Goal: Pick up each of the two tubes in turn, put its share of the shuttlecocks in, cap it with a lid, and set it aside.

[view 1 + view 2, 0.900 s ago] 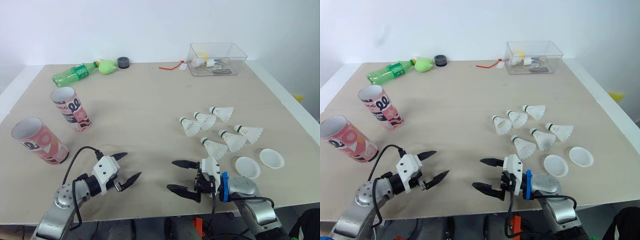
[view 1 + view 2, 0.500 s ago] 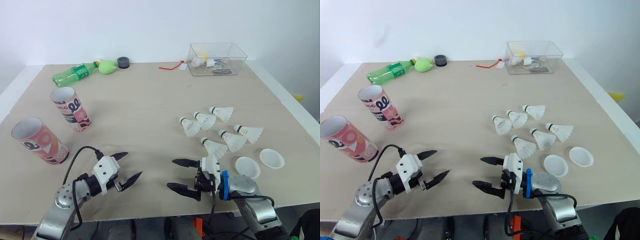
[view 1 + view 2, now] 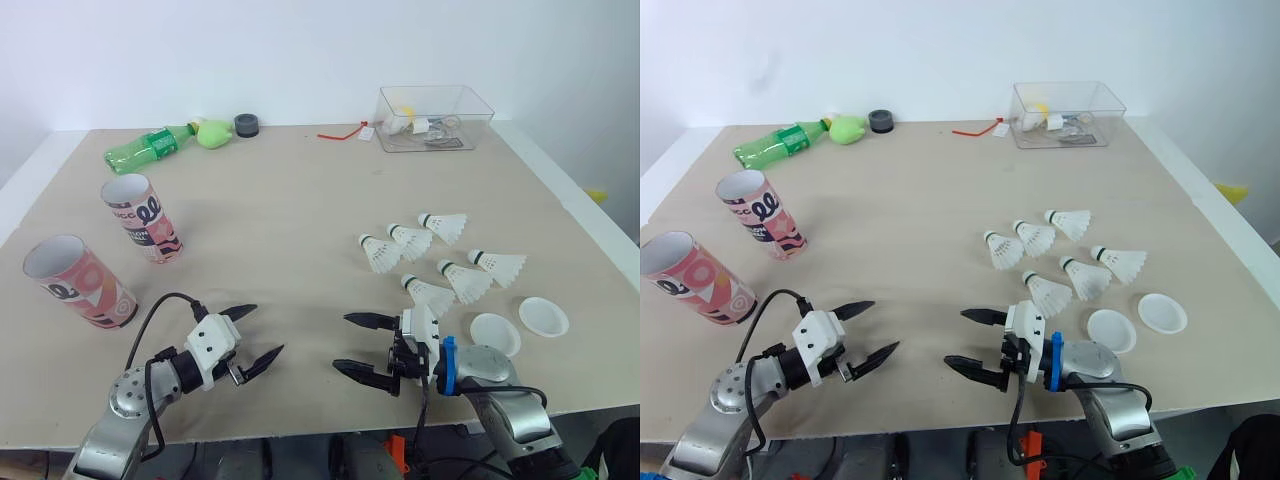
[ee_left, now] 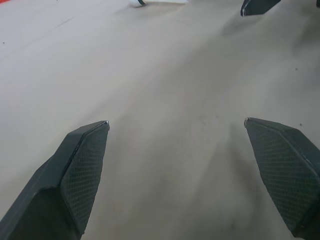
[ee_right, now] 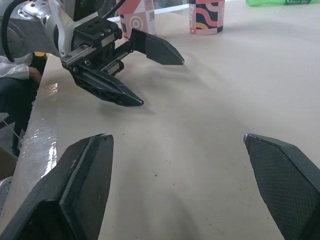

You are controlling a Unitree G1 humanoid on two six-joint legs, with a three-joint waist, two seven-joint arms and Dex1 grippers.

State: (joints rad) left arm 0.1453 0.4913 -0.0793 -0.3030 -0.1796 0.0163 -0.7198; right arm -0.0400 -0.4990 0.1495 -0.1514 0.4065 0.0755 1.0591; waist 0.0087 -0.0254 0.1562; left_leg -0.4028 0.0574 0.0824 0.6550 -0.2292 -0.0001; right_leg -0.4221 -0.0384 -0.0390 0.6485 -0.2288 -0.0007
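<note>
Two patterned pink tubes stand at the table's left, both with open tops: one tube farther back, the other tube nearer the left edge. Several white shuttlecocks lie in a loose group right of centre, and two round white lids rest just beyond them to the right. My left gripper hovers open near the front edge, empty. My right gripper faces it, open and empty, close to the nearest shuttlecock.
A green plastic bottle, a green object and a dark cap lie along the back left. A clear plastic box with small items sits at the back right. A red cord lies beside it.
My right gripper has crept slightly toward the table's middle; the left gripper, tubes, shuttlecocks and lids are where they were.
</note>
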